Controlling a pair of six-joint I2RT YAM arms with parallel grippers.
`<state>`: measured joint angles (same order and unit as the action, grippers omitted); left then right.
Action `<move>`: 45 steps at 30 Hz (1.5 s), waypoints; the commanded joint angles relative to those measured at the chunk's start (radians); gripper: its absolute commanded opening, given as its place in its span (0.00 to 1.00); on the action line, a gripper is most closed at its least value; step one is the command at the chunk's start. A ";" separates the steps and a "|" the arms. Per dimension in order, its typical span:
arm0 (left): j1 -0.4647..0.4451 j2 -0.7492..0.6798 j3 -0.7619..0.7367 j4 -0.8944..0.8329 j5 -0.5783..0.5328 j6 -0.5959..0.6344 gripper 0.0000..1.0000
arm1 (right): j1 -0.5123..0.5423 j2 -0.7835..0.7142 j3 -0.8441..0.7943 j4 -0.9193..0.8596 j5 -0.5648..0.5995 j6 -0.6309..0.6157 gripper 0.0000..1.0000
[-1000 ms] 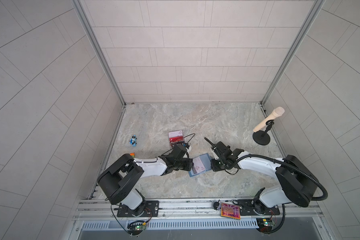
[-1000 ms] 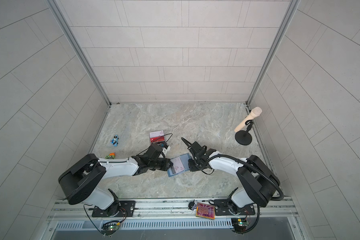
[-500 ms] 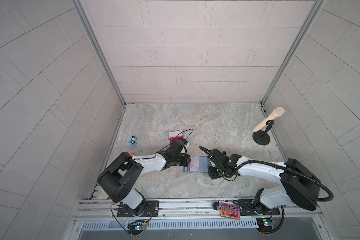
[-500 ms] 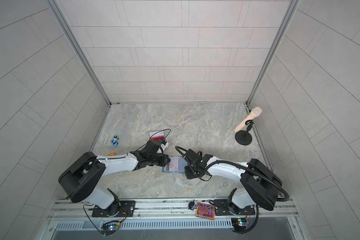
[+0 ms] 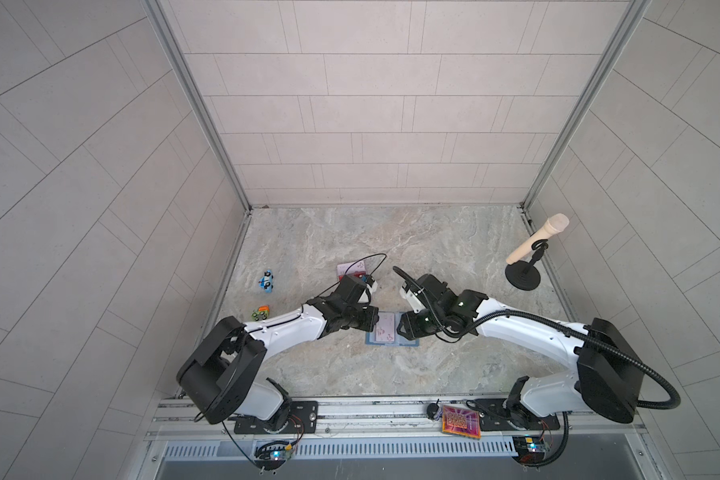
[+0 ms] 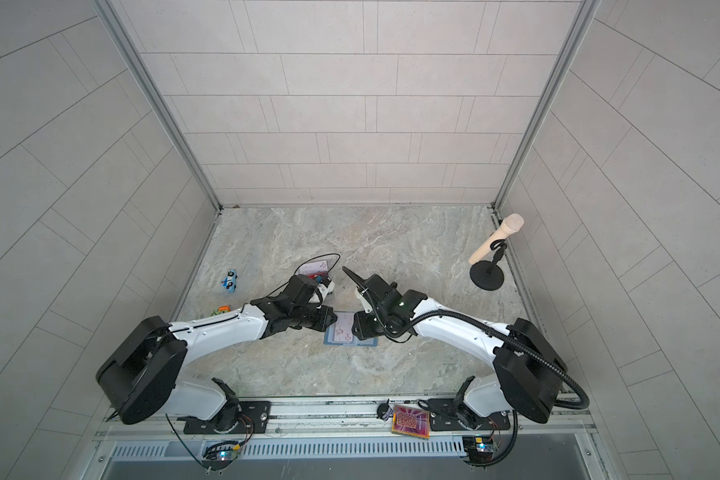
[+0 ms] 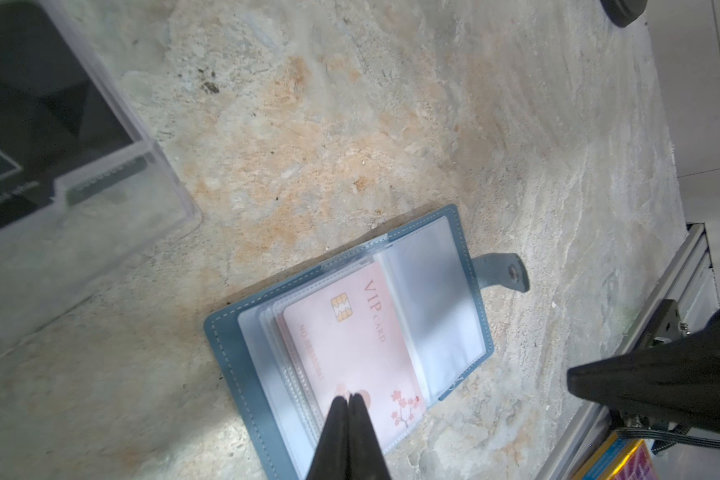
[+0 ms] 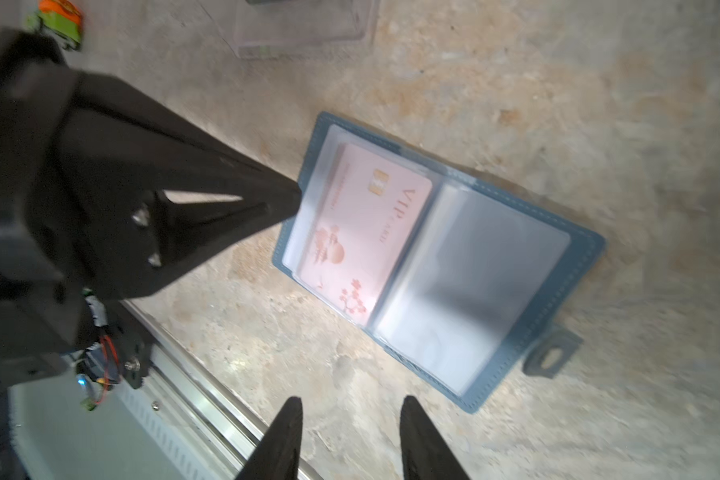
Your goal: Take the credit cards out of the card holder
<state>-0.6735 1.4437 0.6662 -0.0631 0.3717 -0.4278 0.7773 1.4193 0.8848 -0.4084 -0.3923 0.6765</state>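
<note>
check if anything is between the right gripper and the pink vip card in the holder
No loose object lies between the open right gripper and the pink card. But the card sits under a clear sleeve of the card holder, and the shut left gripper is at the holder's left edge.

Slate-blue leather-look card holder lies open on the table, at one o'clock from the parted fingers of the right gripper; pale pink plastic VIP card sleeved inside; left gripper at ten o'clock.
</note>
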 commanded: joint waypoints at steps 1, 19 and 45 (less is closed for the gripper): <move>0.003 0.015 -0.032 -0.003 -0.024 -0.003 0.03 | -0.042 0.037 -0.039 0.141 -0.121 0.051 0.44; 0.002 0.056 -0.088 0.052 -0.045 -0.028 0.01 | -0.089 0.231 -0.087 0.347 -0.182 0.129 0.32; 0.001 0.055 -0.123 0.063 -0.044 -0.038 0.02 | -0.116 0.224 -0.143 0.524 -0.294 0.178 0.25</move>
<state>-0.6735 1.4883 0.5705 0.0380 0.3466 -0.4564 0.6666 1.6703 0.7513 0.0704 -0.6647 0.8436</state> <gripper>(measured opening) 0.040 0.254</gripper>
